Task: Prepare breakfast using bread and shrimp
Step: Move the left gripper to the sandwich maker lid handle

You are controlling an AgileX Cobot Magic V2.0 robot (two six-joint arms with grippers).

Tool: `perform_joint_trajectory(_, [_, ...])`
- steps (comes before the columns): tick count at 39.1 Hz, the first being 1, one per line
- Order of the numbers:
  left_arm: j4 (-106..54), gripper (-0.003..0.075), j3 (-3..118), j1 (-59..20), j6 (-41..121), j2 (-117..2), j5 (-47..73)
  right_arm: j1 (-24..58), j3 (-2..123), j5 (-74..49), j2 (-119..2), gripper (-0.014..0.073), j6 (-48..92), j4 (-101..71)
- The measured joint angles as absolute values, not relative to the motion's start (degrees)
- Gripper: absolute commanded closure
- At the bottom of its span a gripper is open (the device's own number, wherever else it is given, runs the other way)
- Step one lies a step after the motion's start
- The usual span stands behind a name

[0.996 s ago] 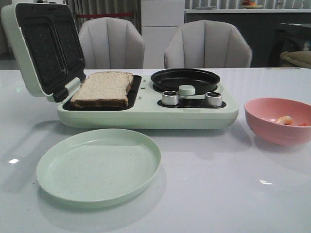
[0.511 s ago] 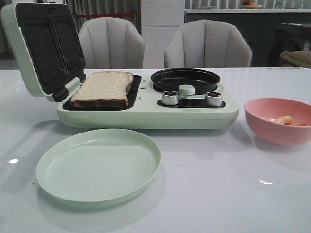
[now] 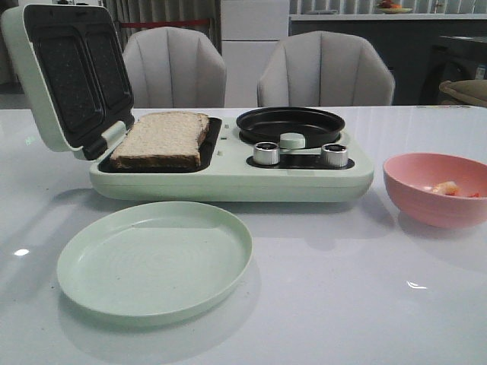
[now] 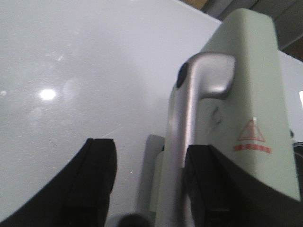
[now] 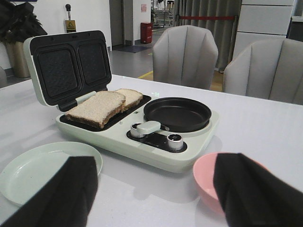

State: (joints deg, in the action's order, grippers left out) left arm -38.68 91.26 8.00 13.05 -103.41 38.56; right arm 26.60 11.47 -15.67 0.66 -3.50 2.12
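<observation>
Two bread [image 5: 102, 108] slices lie overlapping on the open press's lower plate, lid [image 3: 65, 76] tilted back on the left so the slot is reachable. In the front view only the top slice shows clearly. Shrimp [image 3: 445, 188] sits in the pink bowl [image 3: 426, 199] at the right, well apart from the maker [image 3: 228, 182]. Black pan [image 3: 289, 124] on the maker's right half has nothing in it, probably where the shrimp is meant to cook. Green plate [image 3: 91, 293] sits bare just in front of the maker, likely the serving spot.

Left gripper [image 4: 149, 179]: fingers spread, nothing pinched. It's close behind the lid, the silver handle [image 4: 199, 101] right by one finger [image 4: 213, 184]; contact can't be told. Looks lined up to grab the handle and close the lid, or just off it.

Right gripper [image 5: 154, 189]: spread wide, holding nothing, hanging back above the table with bowl and plate below it. The bowl is nearest its side, so shrimp pickup would fall to this arm.

Judgement: bread loaded, shrimp not yet moved. The shrimp is small and low in the bowl, so it needs a careful pinch and could slip
</observation>
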Motion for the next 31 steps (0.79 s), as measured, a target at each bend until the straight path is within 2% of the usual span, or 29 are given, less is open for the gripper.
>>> perform_joint_trajectory(14, [-51.6, 0.0325, 91.5, 8.0, 18.1, -109.1, 41.4, 26.6, 11.5, -15.7, 0.7, -0.0011, -3.5, 2.1])
perform_joint_trajectory(17, [-56.4, 0.0384, 91.6, 8.3, 21.5, -110.2, 42.9, 26.6, 11.5, -15.7, 0.7, -0.0011, -3.5, 2.1])
perform_joint_trajectory(24, [-62.3, 0.0618, 91.9, 8.6, 27.3, -110.8, 44.7, 26.6, 11.5, -15.7, 0.7, -0.0011, -3.5, 2.1])
perform_joint_trajectory(31, [-65.2, 0.0603, 91.9, 8.9, 31.6, -111.1, 45.4, 26.6, 11.5, -15.7, 0.7, -0.0011, -3.5, 2.1])
